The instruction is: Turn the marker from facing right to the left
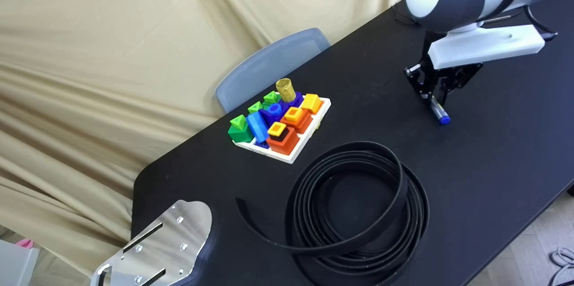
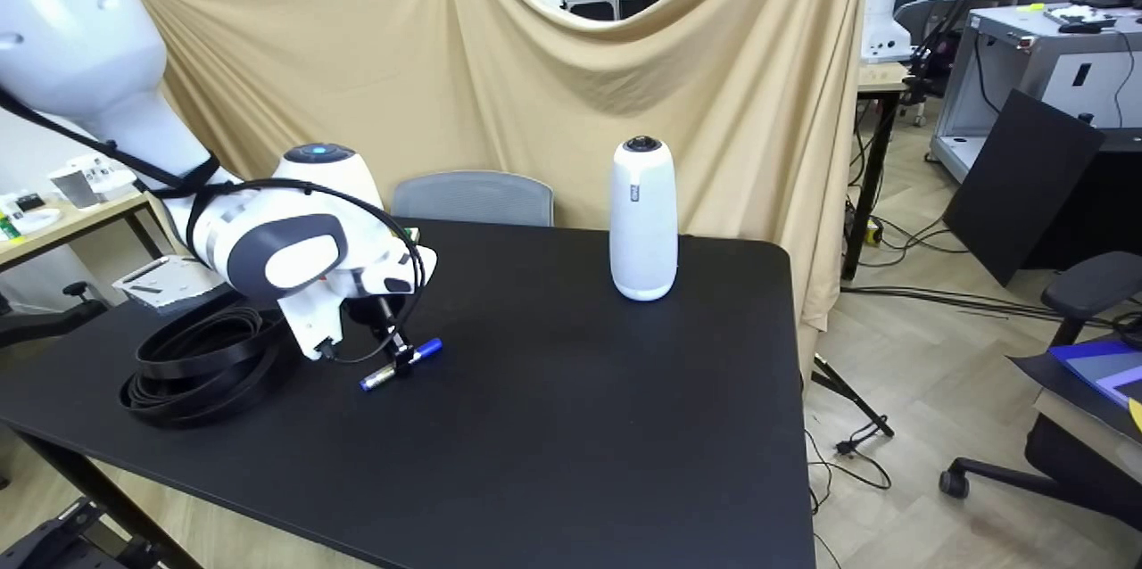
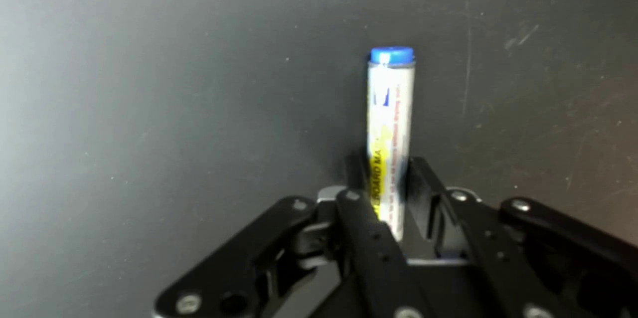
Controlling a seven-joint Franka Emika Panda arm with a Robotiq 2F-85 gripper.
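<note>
The marker has a white printed body with blue ends. In the wrist view the marker (image 3: 390,108) points away from the jaws, with a blue end at the top and its lower part hidden by a finger. My gripper (image 3: 385,178) is shut on it, with a finger against each side. In an exterior view the marker (image 1: 438,110) sticks out of my gripper (image 1: 434,96) toward the front. In an exterior view the marker (image 2: 381,376) lies across my gripper (image 2: 404,360), both ends showing, at or just above the black table (image 2: 580,426); I cannot tell if it touches.
A black cable coil (image 1: 415,214) lies on the table near the gripper. A white tray (image 1: 309,140) with colourful toy blocks stands beyond it. A white tower-shaped device (image 2: 644,221) stands near the far edge. A metal plate (image 1: 168,241) sits at another end.
</note>
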